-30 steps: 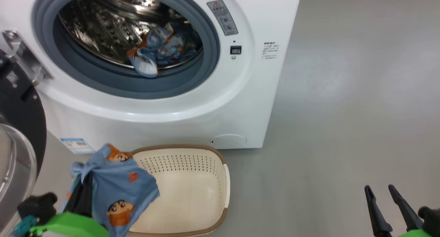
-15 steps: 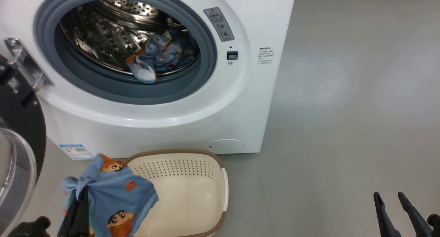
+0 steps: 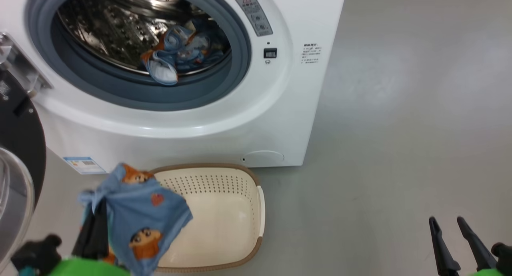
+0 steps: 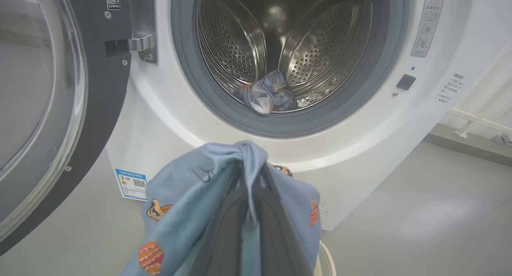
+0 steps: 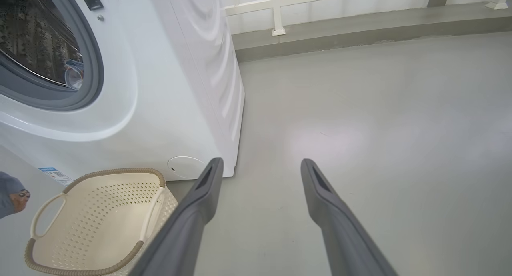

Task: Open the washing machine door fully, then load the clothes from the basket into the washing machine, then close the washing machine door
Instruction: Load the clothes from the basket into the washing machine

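Note:
The washing machine [image 3: 240,120] stands with its drum showing, and the washing machine door [image 3: 16,148] is swung out to the left. One bundle of the clothes [image 3: 176,56] lies in the drum near the gasket. My left gripper [image 3: 98,212] is shut on the other light blue printed piece [image 3: 140,216], which hangs over the left end of the basket [image 3: 261,212]. In the left wrist view this piece [image 4: 188,200] drapes over my fingers [image 4: 276,212] and faces the drum opening. My right gripper [image 3: 446,220] hangs open over the floor at the right, holding nothing.
The basket's inside [image 5: 96,228] is bare. Grey floor [image 3: 400,128] stretches to the right of the machine. A low ledge with a white railing [image 5: 276,12] runs behind it. A round white flap [image 3: 264,158] sits low on the machine's front.
The head view has shifted slightly. My left gripper keeps the blue piece over the basket's left end, with little movement. The right gripper stays open and still.

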